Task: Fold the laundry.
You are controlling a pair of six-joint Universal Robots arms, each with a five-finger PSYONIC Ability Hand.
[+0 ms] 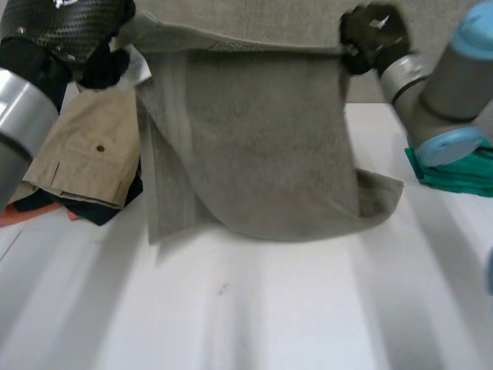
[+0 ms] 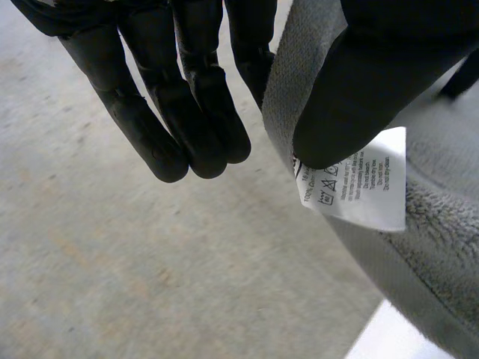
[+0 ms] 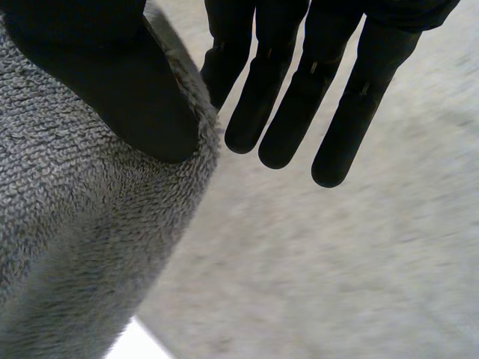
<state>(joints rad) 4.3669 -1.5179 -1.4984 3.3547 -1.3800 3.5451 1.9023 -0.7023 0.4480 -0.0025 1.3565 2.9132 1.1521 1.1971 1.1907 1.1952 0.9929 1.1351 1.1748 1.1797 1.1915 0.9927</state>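
Note:
A grey fleece towel [image 1: 254, 154] hangs lifted above the white table [image 1: 269, 308], its lower edge resting on the tabletop. My left hand [image 1: 104, 65] holds the top left corner. In the left wrist view the thumb [image 2: 359, 90] pinches the towel's edge [image 2: 441, 247] against a finger, just above a white care label [image 2: 355, 183], and the other fingers [image 2: 150, 127] stay straight. My right hand [image 1: 370, 35] holds the top right corner. In the right wrist view its thumb [image 3: 127, 90] presses the towel [image 3: 67, 224] against a finger.
A pile of clothes lies at the table's left: beige shorts [image 1: 85, 154] on top of dark garments [image 1: 100, 208] and an orange piece [image 1: 23, 214]. Green cloth [image 1: 462, 173] lies at the right, beside my right arm.

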